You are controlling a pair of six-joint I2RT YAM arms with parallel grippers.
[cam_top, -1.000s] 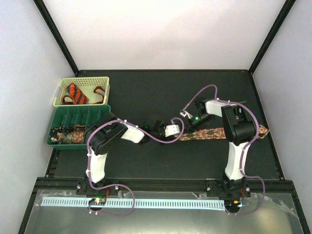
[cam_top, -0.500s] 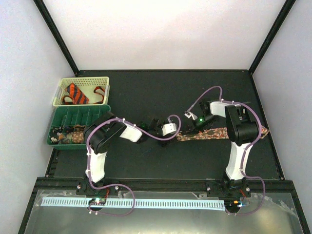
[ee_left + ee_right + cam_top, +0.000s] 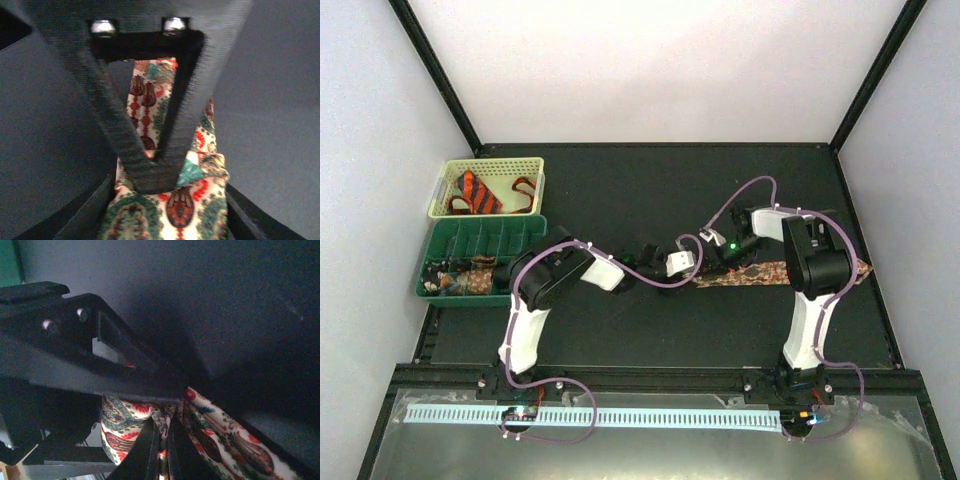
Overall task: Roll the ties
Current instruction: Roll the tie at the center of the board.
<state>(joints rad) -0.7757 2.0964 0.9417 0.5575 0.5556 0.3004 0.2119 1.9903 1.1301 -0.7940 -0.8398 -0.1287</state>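
A brown-green-red patterned tie lies flat across the right half of the table, and its left end is bunched up between both grippers. My right gripper is shut, pinching a fold of that end between its fingertips. My left gripper faces it, open. In the left wrist view its fingers straddle the tie. The right gripper's black fingers press down on the fabric just ahead. An orange tie with black stripes lies in the yellow basket.
A green divided tray stands at the left, below the basket, with small dark coils in its front compartments. Purple cables loop along both arms. Black frame posts run along the table's edges.
My left arm has reached further right, up to the tie's left end. That end has drawn in to the right and bunched. The right gripper has shut on the fabric.
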